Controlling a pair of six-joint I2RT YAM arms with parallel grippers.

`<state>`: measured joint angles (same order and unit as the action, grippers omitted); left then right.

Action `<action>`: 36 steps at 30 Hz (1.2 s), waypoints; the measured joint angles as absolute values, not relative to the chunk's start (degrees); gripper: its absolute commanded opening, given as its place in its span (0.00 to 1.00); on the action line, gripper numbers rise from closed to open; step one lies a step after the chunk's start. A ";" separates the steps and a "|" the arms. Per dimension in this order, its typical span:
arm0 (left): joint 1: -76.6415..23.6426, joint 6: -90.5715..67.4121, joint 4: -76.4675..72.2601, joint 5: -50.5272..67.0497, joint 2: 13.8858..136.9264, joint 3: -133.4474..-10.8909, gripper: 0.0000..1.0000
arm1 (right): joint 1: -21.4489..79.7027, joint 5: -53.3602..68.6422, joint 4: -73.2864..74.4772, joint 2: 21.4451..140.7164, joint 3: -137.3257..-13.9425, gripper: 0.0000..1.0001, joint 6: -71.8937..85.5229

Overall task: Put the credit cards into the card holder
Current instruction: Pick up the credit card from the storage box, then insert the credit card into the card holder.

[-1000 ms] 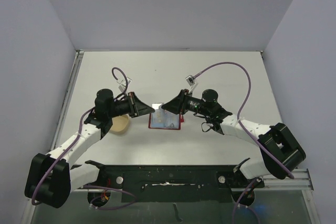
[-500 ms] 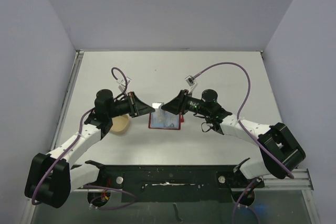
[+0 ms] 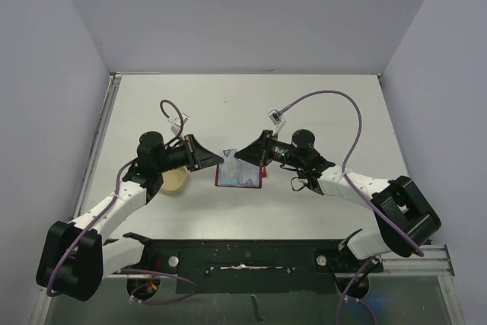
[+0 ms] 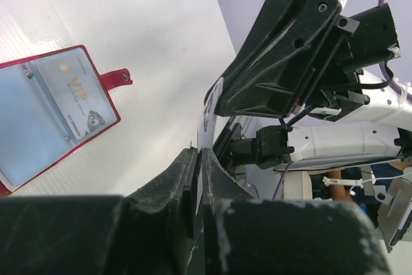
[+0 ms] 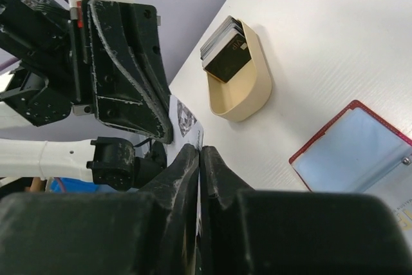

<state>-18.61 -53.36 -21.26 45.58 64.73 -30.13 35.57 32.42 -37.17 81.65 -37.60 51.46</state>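
Top external: left gripper (image 3: 218, 160) and right gripper (image 3: 237, 157) both pinched shut on one thin pale rectangular credit card (image 3: 227, 154), by the far-left corner of the open red folding card holder (image 3: 240, 178).

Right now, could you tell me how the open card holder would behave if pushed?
The card holder lies thin and flat on the smooth table, so it would probably slide, not tip. Folded open, with soft-looking clear plastic inside, it likely flexes if lifted.

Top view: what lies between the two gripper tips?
A credit card, pinched by left gripper and right gripper over the open card holder; top view shows it.
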 measured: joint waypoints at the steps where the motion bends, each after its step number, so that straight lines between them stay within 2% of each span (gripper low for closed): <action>1: -18.50 -53.34 -21.12 45.21 64.75 -30.13 0.15 | 35.57 32.62 -37.63 81.65 -37.60 0.00 51.68; 5: -18.39 -52.29 -19.88 44.23 64.79 -30.13 0.31 | 35.68 33.28 -39.11 81.65 -37.58 0.00 51.72; 11: -18.44 -48.90 -14.98 41.85 64.79 -30.24 0.43 | 35.46 32.36 -37.69 81.56 -37.58 0.00 50.81; 13: -18.44 -47.13 -12.36 40.45 64.79 -30.41 0.50 | 35.14 31.18 -35.03 81.14 -37.58 0.00 49.71; 19: -18.85 -41.43 -4.95 35.24 66.46 -32.42 0.49 | 32.86 26.57 -26.55 80.25 -37.63 0.00 46.72; 23: -19.57 -38.57 -1.30 31.46 68.73 -34.00 0.44 | 31.22 24.71 -22.72 80.82 -38.17 0.00 46.24; 28: -20.78 -36.34 1.10 27.51 73.54 -34.89 0.34 | 30.39 23.35 -21.65 84.53 -39.70 0.00 46.57; 36: -23.27 -35.62 0.36 25.21 80.68 -34.89 0.28 | 30.35 22.94 -20.40 90.80 -41.52 0.00 47.94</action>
<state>-23.27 -35.62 0.36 25.21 80.68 -34.89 30.35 22.94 -20.40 90.80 -41.52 47.94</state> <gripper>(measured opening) 0.296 0.024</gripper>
